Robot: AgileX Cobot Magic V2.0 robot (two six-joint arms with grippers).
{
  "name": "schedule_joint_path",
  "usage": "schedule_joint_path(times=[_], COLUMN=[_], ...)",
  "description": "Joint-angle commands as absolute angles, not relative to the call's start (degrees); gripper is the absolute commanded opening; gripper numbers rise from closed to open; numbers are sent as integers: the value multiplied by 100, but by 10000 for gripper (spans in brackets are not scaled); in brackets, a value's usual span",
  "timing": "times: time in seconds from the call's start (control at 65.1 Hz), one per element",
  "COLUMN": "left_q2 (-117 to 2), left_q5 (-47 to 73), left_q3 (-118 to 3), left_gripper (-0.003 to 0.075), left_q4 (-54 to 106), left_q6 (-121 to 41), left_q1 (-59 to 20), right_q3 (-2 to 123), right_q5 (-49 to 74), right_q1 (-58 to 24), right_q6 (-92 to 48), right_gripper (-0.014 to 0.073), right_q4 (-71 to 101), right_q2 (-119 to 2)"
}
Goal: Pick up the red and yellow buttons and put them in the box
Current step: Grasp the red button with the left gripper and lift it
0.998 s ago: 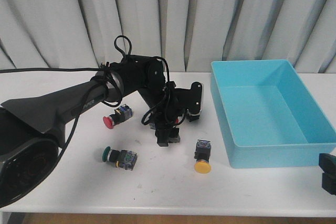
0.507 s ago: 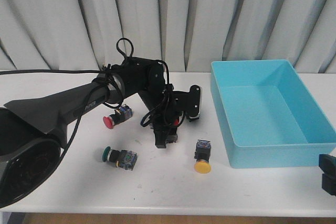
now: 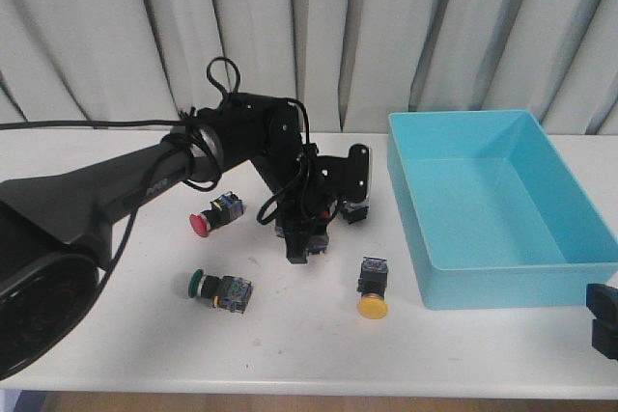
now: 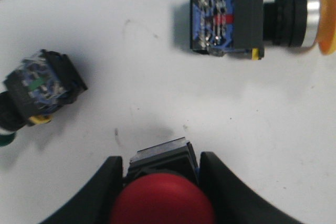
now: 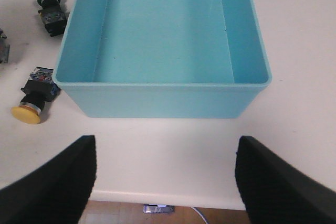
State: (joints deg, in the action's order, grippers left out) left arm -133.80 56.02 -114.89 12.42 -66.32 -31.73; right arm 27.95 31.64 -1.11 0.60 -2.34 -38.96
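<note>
Lettering on the left arm's dark sleeve is too blurred to read. Left gripper [image 4: 160, 182] reaches across the table [image 3: 290, 335] pointing down, jaws pinching a red button [image 4: 163, 208]. Second red button [image 3: 201, 225] lies left of it, yellow button [image 3: 372, 306] near the box [image 3: 502, 277]. Green button [image 3: 198, 283] lies near the table's front. Right gripper [image 5: 165, 182] hangs before the box, jaws spread wide.

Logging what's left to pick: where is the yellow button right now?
In the front view the yellow button lies on the table near its front edge, just left of the box and right of the green button.
</note>
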Motion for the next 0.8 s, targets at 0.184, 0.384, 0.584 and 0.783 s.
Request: schedule_joint_path(times=[0.184,0.384,0.584,0.783], left_q2=[-12120,-11541,-11059,-10633], left_q5=[5786,5804,5812,5875], left_q3=[-11688,-11688,-11688,-11688], left_gripper=[193,193,193,193], left_q4=[1363,1363,1378,1370], left_q6=[-4698,-3596,-3087,-2660], left_q1=[-3180,-3180,-3180,-3180], right_q3=[2988,2988,2988,2988], right_q5=[2821,2827,2827,2827], right_q1=[-77,-77,-77,-77], right_q6=[0,0,0,0], right_gripper=[527,527,527,527], right_q4=[-245,-245,-245,-245], right_q2=[-3913,-3913,-3913,-3913])
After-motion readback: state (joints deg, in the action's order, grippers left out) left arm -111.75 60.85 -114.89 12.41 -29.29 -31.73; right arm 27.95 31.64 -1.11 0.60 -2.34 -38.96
